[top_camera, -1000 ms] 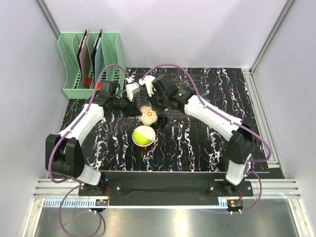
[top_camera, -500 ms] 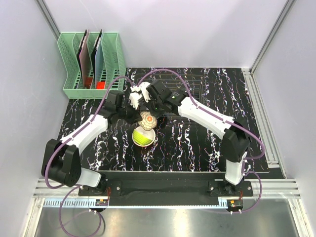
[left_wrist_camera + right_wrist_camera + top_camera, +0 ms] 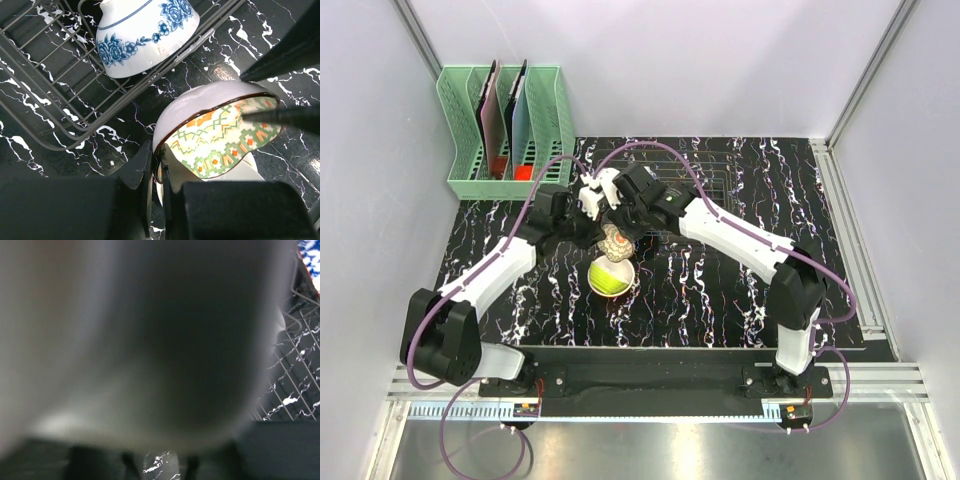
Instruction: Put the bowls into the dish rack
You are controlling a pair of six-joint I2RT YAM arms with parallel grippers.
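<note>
Now that the left hand [image 3: 156,167] has been closed on the rim of the patterned bowl [image 3: 215,140], racking can be begun; the grip of the right hand [image 3: 245,96] cannot be told.

High rear overhead view; left wrist close-up of same bowl [image 3: 215,145] (right wrist blurred)

Tilted patterned bowl [image 3: 215,132] over lime bowl [image 3: 610,278]; floral bowl [image 3: 145,35] in rack [image 3: 65,117].

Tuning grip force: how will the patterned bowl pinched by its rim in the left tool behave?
The patterned bowl looks glazed, so likely stiff but slippery. The left tool pinches only its rim, so it may swing or tilt. Probably chips if it knocks the wire rack.
</note>
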